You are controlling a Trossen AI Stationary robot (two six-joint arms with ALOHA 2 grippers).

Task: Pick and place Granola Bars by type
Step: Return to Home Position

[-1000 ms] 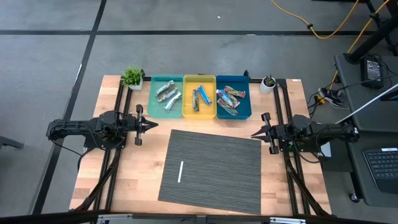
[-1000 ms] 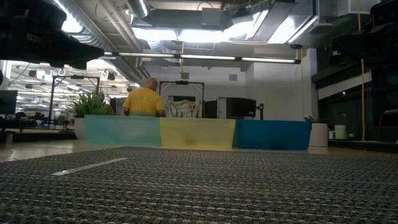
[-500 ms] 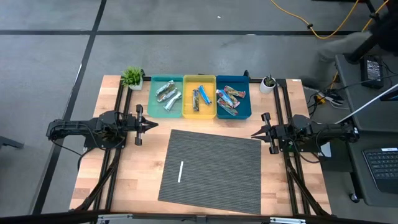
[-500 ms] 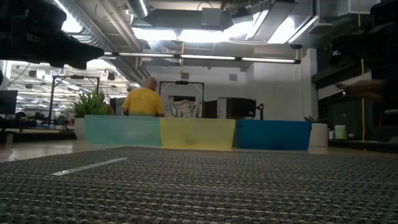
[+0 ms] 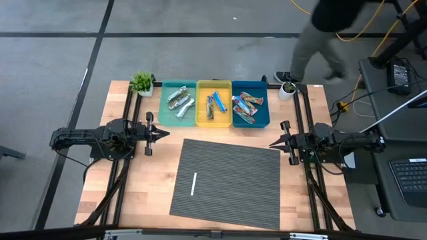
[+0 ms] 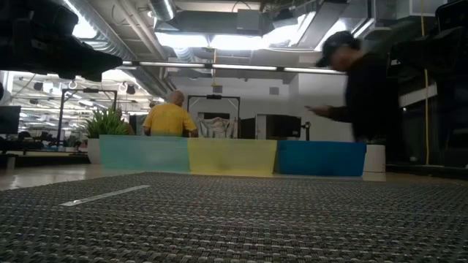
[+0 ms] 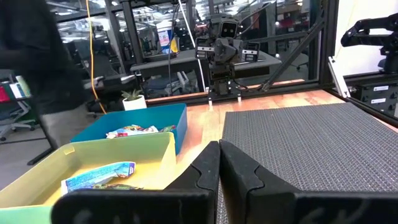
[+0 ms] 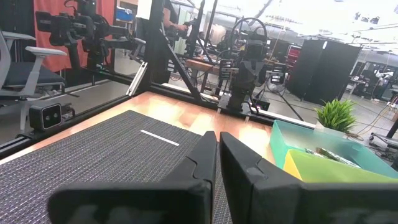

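person (image 5: 313, 47) reached far edge of table (image 5: 133, 193).

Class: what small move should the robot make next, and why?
Probably none: sorting looks done. The wrapped granola bars all lie in the three plastic bins, the grey woven mat holds only a thin white stick, and left arm and right arm sit aside, jaws shut.

Person (image 5: 320, 33) near my table's (image 5: 133, 193) far-right corner: motion-blurred, w/ upper body cut off at top edge. Low view: bin walls (image 6: 232, 156) hide the granola bars (image 5: 212, 105) inside.
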